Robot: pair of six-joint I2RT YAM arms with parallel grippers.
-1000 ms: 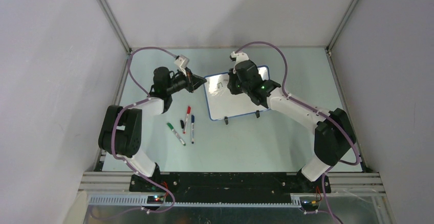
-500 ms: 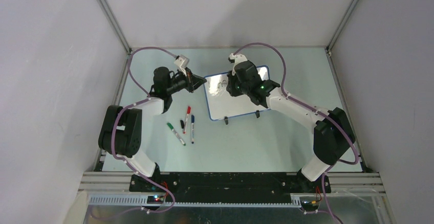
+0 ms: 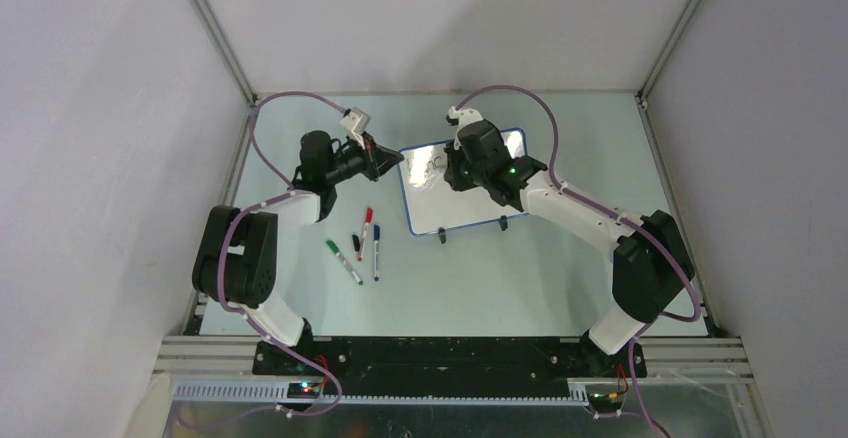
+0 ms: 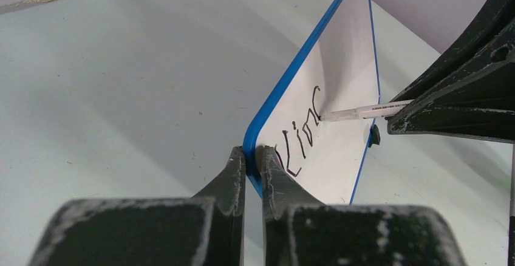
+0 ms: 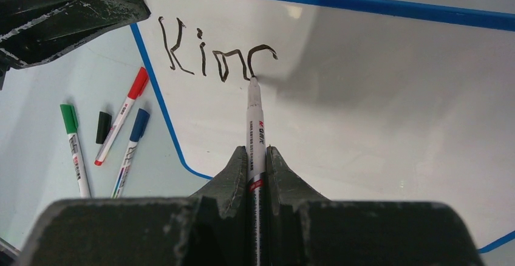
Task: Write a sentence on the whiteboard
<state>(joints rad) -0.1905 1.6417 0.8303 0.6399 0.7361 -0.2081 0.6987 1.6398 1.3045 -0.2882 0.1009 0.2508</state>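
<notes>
The whiteboard (image 3: 445,208) stands tilted on the table, white with a blue rim (image 4: 291,71). My left gripper (image 4: 253,156) is shut on its left corner, one finger on each side of the rim. My right gripper (image 5: 257,156) is shut on a white-barrelled black marker (image 5: 254,120). The marker's tip touches the board at the end of the sentence (image 5: 212,56), which reads "Kin" plus a curved stroke. In the left wrist view the marker (image 4: 364,111) meets the writing (image 4: 300,138) from the right. From above, the writing shows faintly to the left of the right gripper (image 3: 455,168).
Left of the board lie a green marker (image 3: 343,261), a red marker (image 3: 365,233), a blue marker (image 3: 376,252) and a black cap (image 3: 355,242). The board's two black feet (image 3: 441,237) rest on the table. Grey walls enclose the table on three sides.
The right gripper has shifted slightly over the board with the marker. The left arm and the board have stayed put.
</notes>
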